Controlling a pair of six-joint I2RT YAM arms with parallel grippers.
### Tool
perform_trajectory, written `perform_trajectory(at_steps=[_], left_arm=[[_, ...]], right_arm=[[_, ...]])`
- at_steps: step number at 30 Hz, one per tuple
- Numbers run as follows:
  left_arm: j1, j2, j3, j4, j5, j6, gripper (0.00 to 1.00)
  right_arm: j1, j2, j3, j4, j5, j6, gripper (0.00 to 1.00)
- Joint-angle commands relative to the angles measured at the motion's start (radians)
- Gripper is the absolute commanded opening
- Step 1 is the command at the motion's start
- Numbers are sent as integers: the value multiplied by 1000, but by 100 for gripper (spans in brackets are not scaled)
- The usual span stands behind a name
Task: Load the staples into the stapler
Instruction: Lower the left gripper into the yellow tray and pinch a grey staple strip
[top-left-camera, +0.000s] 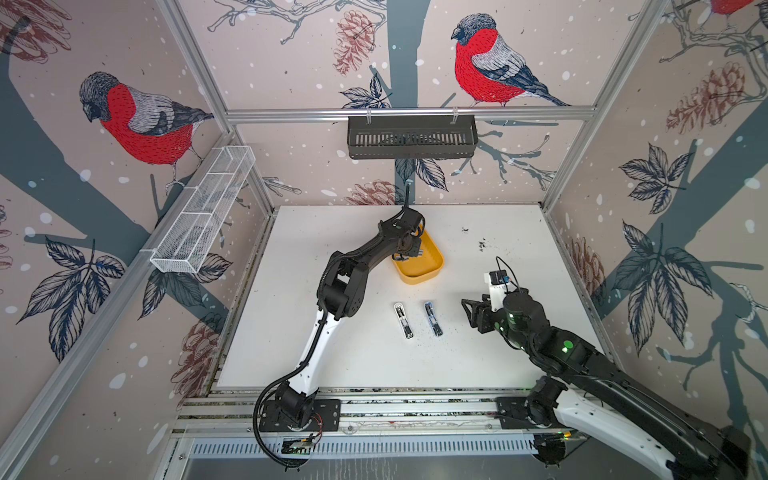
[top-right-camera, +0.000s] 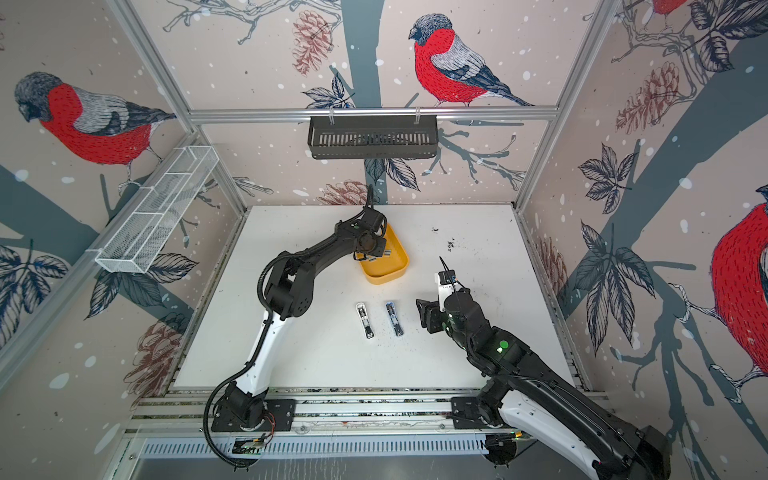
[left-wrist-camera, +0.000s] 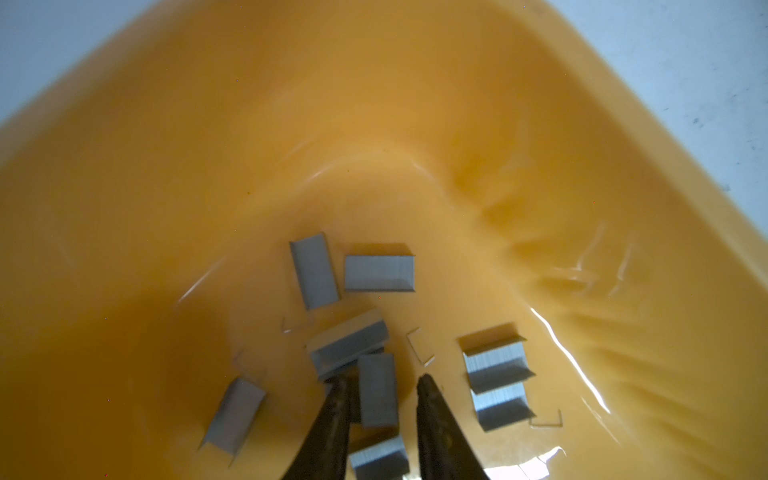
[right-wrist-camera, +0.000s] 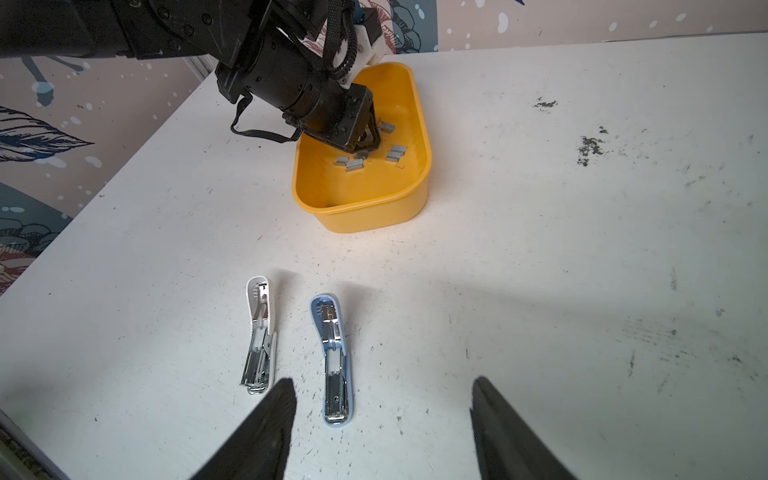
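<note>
The left end effector (left-wrist-camera: 381, 379) was down in a yellow tray (right-wrist-camera: 365, 212), its jaws partly open astride one strip of the staples (left-wrist-camera: 378, 270). Only the left wrist view showed the gap. Nearer, a white stapler (right-wrist-camera: 259, 340) and a blue stapler (right-wrist-camera: 334, 365) lay opened on the scuffed white counter (top-left-camera: 374, 361). The right end effector (right-wrist-camera: 382, 381) hung beside them, wide open and empty.
</note>
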Motion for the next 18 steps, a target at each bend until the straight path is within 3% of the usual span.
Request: perform_trajectory(at_steps=[1,14,18], left_arm=[[0,3,15,-7,-19,6,27],[-1,-1,24,-27,-18,13,19],[-2,4,28,-35,-22,16,28]], right_arm=[[-1,0,-2,31,-6,2,67],[-24,3,-6,43,-31,-3,67],[-26,1,-6,43,-34,-3,67]])
